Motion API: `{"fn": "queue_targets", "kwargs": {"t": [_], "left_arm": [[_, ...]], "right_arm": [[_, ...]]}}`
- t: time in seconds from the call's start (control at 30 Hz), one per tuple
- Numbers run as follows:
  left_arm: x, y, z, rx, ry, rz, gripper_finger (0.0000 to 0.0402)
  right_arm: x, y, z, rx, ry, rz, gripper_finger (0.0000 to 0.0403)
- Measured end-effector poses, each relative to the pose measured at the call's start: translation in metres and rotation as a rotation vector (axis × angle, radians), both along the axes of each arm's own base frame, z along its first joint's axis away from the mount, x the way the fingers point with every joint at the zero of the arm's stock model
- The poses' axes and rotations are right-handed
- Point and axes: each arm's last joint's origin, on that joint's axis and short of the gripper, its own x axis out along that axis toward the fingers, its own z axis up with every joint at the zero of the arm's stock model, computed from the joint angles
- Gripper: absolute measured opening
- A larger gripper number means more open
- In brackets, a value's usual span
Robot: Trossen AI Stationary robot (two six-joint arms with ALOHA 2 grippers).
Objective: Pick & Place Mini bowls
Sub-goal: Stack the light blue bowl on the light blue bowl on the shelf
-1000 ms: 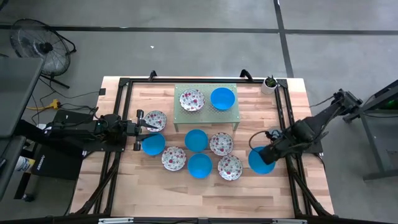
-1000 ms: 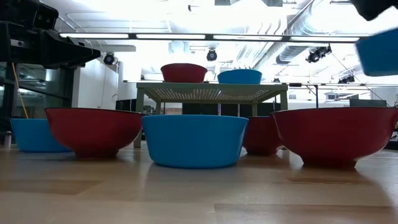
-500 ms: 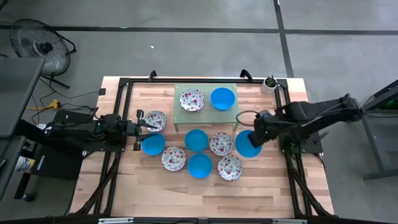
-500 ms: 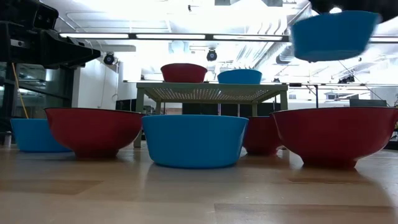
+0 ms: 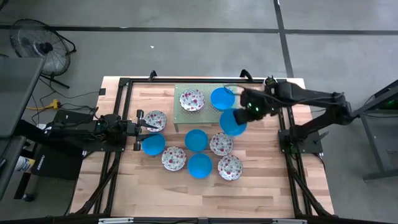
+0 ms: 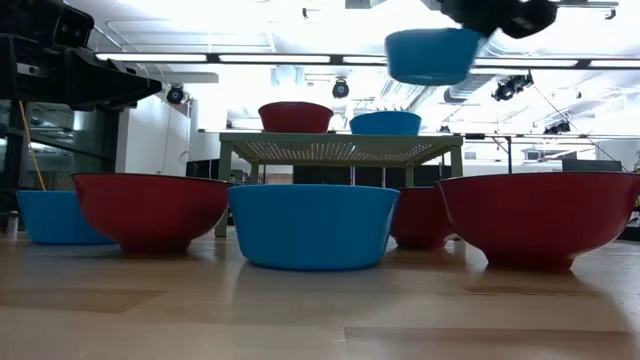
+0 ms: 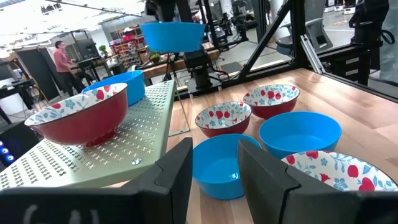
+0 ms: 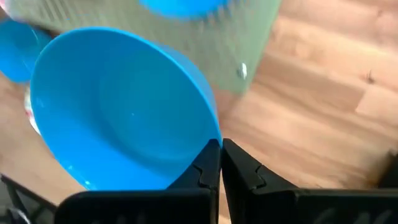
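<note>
A plain blue mini bowl (image 5: 232, 122) hangs in the air off the right near corner of the pale green stand (image 5: 184, 114), with my right gripper (image 5: 247, 113) shut on it. A floral bowl (image 5: 192, 99) and a blue bowl (image 5: 222, 98) sit on top of the stand. Several more blue and floral bowls rest on the table in front of it, among them a blue one (image 5: 196, 140) and a floral one (image 5: 221, 144). At the table's left my left gripper (image 7: 214, 168) waits, level and open, holding nothing. My right gripper pinches the blue bowl's rim (image 8: 214, 134) between its two fingers, one on the inner side and one on the outer wall. The fingers come steeply from above. The bowl (image 6: 432, 55) hangs clear of everything, higher than the stand's top, open side up.
A floral bowl (image 5: 155, 120) and a blue bowl (image 5: 153, 144) lie just in front of my left gripper. A small potted plant (image 5: 270, 83) stands at the far right corner. Dark frame rails (image 5: 283, 118) run along both sides of the wooden table.
My right gripper has carried the blue bowl up and away from the table's right near area, toward the left and far side, to the stand's right near corner. It stayed shut on the bowl's rim and turned as it went.
</note>
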Motion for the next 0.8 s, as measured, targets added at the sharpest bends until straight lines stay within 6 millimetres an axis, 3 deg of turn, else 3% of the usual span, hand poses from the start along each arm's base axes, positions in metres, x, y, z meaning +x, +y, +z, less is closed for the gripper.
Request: {"fn": "queue_targets", "kwargs": {"t": [0.27, 0.8], "left_arm": [[0.000, 0.000, 0.000, 0.000, 0.000, 0.000, 0.0124], [0.000, 0.000, 0.000, 0.000, 0.000, 0.000, 0.0124]], "right_arm": [[0.019, -0.035, 0.015, -0.051, -0.022, -0.067, 0.0000], [0.035, -0.094, -0.001, -0.021, -0.038, -0.155, 0.0000]]}}
